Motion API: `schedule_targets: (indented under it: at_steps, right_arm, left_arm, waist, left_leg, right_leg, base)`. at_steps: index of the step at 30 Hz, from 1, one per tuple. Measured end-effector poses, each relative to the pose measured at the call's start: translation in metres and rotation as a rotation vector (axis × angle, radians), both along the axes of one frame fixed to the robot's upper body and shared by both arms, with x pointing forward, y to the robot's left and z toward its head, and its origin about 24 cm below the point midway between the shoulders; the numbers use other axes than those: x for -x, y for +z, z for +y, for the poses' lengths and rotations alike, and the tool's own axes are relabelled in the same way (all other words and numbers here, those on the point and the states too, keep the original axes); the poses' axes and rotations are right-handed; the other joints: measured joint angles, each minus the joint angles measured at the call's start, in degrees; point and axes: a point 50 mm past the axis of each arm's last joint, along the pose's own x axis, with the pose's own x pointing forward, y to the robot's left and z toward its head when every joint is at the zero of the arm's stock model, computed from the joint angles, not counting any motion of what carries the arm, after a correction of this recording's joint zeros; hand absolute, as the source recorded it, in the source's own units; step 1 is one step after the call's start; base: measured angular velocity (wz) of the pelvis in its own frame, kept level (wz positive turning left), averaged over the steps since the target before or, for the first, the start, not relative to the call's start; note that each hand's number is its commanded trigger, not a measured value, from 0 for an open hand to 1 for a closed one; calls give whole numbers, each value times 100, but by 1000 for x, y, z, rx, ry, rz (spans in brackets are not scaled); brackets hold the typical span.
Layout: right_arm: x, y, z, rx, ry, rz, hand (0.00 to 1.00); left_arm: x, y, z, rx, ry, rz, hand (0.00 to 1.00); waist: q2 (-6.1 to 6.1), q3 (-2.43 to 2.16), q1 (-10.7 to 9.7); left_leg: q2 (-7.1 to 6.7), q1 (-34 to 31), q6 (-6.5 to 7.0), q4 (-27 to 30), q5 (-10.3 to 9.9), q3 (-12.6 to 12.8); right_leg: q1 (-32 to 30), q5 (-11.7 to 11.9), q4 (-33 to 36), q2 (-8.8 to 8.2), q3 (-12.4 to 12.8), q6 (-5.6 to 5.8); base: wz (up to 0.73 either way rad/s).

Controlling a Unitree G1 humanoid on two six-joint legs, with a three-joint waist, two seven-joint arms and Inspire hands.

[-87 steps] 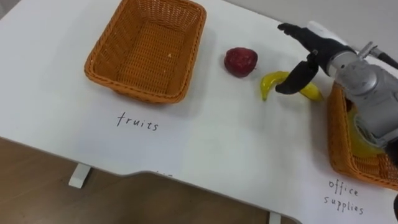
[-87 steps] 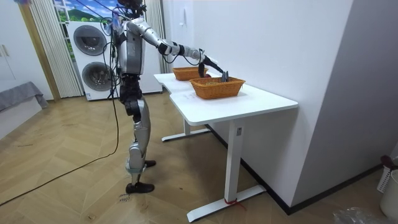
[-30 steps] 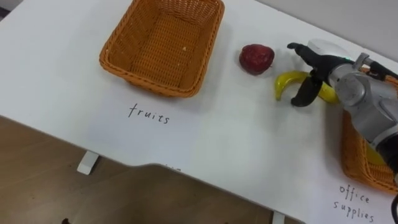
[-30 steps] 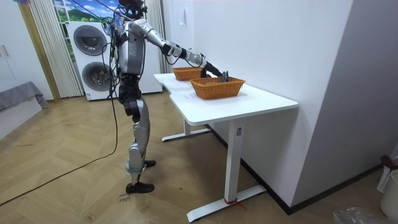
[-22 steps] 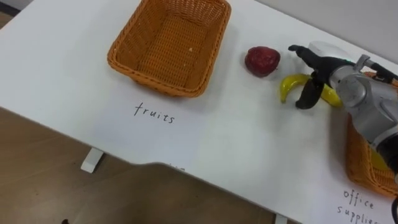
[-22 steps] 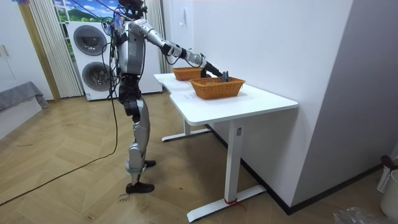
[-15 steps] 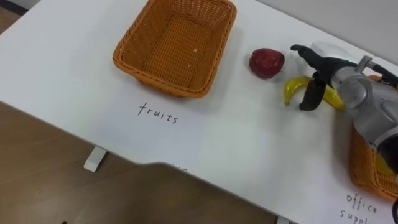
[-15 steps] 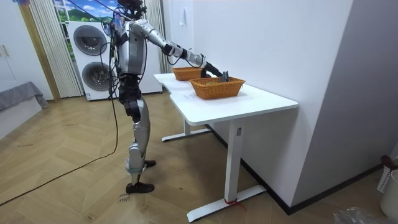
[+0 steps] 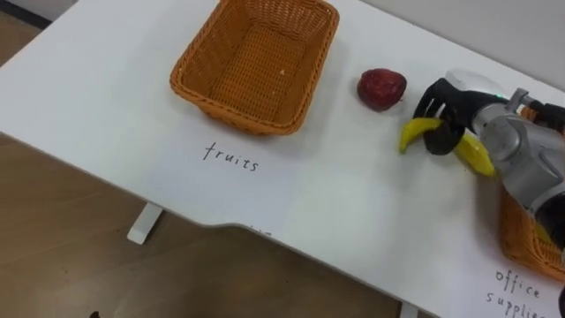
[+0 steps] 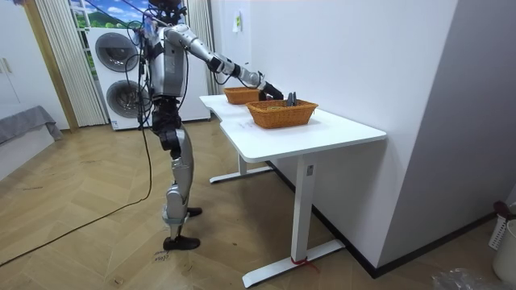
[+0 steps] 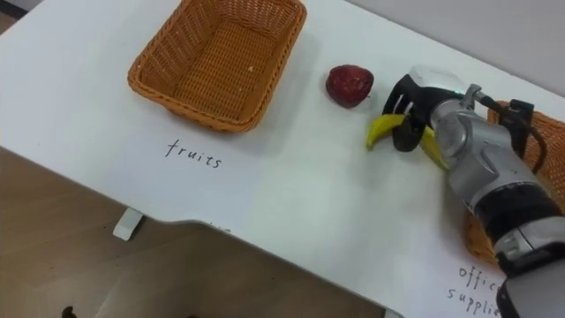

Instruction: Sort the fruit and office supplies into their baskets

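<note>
A yellow banana (image 9: 415, 132) lies on the white table (image 9: 353, 203), right of a dark red apple (image 9: 381, 88). My right hand (image 9: 444, 113) reaches in from the right with its dark fingers curled round the banana's middle. The empty wicker basket (image 9: 196, 87) with "fruits" written in front stands at the back left. Another wicker basket (image 9: 516, 247), with "office supplies" written in front, sits at the right edge, partly hidden behind my right forearm, with something yellow inside. In the room view I stand at the table's long front side, right arm stretched over it.
The table's front edge (image 9: 221, 223) has a curved cut-out, with wooden floor below. A wall runs behind the table. In the room view a washing machine (image 10: 117, 52) stands behind me, and dark handles stick up from the nearer basket (image 10: 282, 113).
My right hand's fingers were spread above the banana and have now curled round it. The whole picture has shifted a little as the camera moved.
</note>
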Motion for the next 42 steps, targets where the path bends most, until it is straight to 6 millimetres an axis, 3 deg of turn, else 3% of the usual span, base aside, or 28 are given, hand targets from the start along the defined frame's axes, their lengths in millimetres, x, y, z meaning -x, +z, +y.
schedule_targets:
  at_steps: [30, 35, 37, 39, 42]
  right_arm:
    - [0, 1, 1, -78, -3, -4, 100]
    - [-3, 12, 18, -93, 76, -22, 100]
    - [-3, 26, 36, -107, 161, -64, 100]
    - [-3, 36, 48, -117, 215, -100, 100]
    - [-1, 45, 60, -126, 268, -131, 100]
  left_arm:
    - [-3, 2, 0, -49, -52, -9, 0]
    - [-6, 3, 0, -49, -48, -18, 0]
    - [-5, 3, 0, -45, -40, -24, 0]
    - [-3, 3, 1, -43, -34, -26, 0]
    - [-4, 4, 0, -37, -35, -43, 0]
  waist:
    - [-27, -31, -78]
    - [-28, -40, -133]
    - [-26, -48, -214]
    - [-30, -82, -317]
    - [-31, -96, -394]
  left_leg:
    - [28, -37, -7, 15, 4, 27]
    - [44, -16, -9, 6, 6, 85]
    - [42, 21, -8, 6, 7, 121]
    - [42, 30, -8, 5, 7, 122]
    - [40, 174, -8, -1, 7, 122]
  right_leg:
    - [-43, 9, 7, 13, -39, -12]
    - [-45, 11, 7, 14, -9, -14]
    - [-28, 11, 7, 10, 50, -15]
    - [-18, 11, 7, 9, 54, -15]
    - [123, 11, -6, 10, 92, -14]
  base:
    - [0]
    - [-5]
    - [-7]
    - [-2]
    - [0]
